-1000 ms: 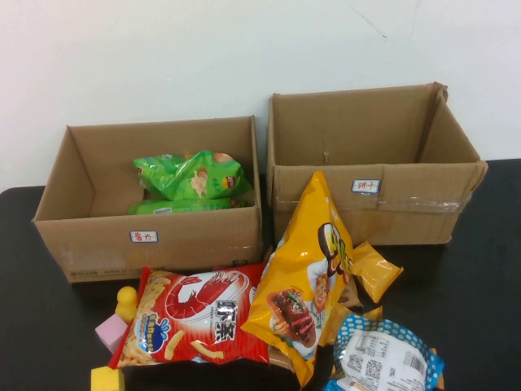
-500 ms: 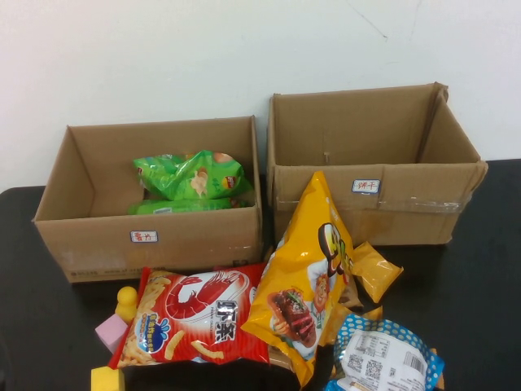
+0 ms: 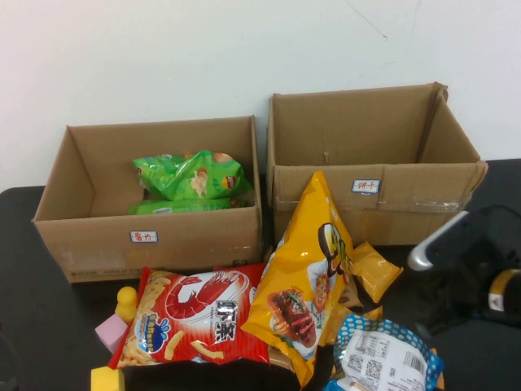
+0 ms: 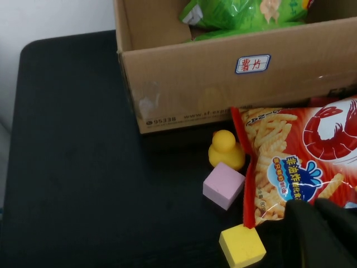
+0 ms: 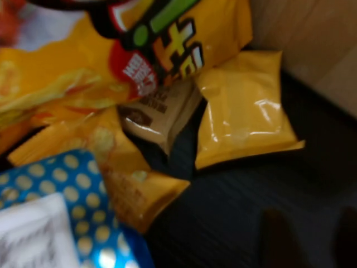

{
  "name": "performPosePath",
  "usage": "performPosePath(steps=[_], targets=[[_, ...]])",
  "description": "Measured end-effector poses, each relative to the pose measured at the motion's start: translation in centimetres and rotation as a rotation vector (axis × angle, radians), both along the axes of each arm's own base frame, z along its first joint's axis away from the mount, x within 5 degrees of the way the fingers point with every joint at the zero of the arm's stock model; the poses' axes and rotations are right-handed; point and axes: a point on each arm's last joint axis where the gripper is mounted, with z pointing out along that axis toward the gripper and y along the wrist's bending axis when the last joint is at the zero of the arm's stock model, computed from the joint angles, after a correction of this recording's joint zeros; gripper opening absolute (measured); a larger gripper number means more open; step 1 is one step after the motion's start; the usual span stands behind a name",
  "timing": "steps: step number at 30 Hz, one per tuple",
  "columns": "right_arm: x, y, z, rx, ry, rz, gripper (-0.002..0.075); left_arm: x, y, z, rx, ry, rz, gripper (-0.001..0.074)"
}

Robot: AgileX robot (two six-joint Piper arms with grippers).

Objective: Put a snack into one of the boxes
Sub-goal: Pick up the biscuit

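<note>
1. Blue-and-white dotted crisp bag, high view: lies flat, printed white back up, at the table's near edge. It sits just beside the right arm, on that arm's inner side, with its top edge resting on small orange packets beside the tall yellow chef bag. The target is the lower cardboard box with the red-lettered label, well away across the pile from that arm; green bags are already inside.
2. Left wrist view: left gripper hangs over the corner of the red prawn-stick bag, with a yellow foam cube just beside it. Can't tell how far open it is. Nothing visibly held. The crisp bag isn't in this view.
3. Right wrist view: right gripper is parted and empty, over bare table. The dotted bag is just ahead of it and off to one side, with a small yellow packet further out.
4. Handling, my judgement: light, air-puffed, slick film, crushable contents. Pinch the crimped dotted edge nearest the fingertips, not the belly. Expect it to swing.
</note>
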Motion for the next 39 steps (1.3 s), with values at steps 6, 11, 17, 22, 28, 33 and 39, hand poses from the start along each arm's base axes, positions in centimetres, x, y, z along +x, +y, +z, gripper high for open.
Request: performPosePath(steps=[6,11,17,22,28,33,39], targets=[[2.5,0.8,-2.2,0.053,0.066,-0.069,0.0545,0.0,0.0,0.0,0.009,-0.001,-0.006,-0.0001],[4.3,1.4,-3.1,0.079,0.074,-0.086,0.0623,0.0,0.0,0.0,0.020,-0.004,-0.013,-0.0001],[6.0,2.0,-3.9,0.092,0.075,-0.086,0.0633,0.1,0.0,-0.2,0.019,-0.015,-0.011,-0.0001],[6.9,2.5,-4.1,0.115,0.081,-0.082,0.0633,0.1,0.0,-0.1,0.019,-0.027,-0.009,-0.0001],[7.6,3.2,-5.0,0.113,0.102,-0.026,0.0634,0.2,0.0,-0.2,0.019,-0.032,-0.007,-0.0001],[8.0,3.4,-6.5,0.092,0.130,-0.012,0.0634,0.2,0.0,-0.2,0.019,-0.032,-0.008,-0.0001],[8.3,3.5,-7.2,0.053,0.133,0.031,0.0582,0.2,0.0,-0.2,0.019,-0.034,-0.007,-0.0001]])
